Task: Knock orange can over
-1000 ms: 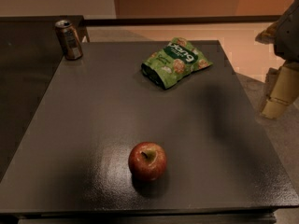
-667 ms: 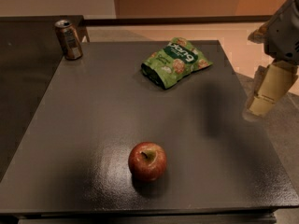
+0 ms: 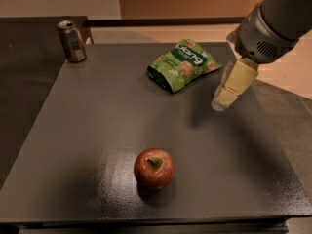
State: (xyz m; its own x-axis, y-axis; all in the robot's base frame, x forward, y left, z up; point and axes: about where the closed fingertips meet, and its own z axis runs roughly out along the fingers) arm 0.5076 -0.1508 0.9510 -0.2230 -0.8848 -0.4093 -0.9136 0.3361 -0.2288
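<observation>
Leftward since a moment ago, the gripper (image 3: 220,101) now hangs over the right side of one dark table (image 3: 97,130); it is fully open. One green bag (image 3: 181,65) lies upper centre. One red apple (image 3: 154,168) sits lower centre. One orange can (image 3: 71,41) stands upright at upper left, well apart from the gripper.
</observation>
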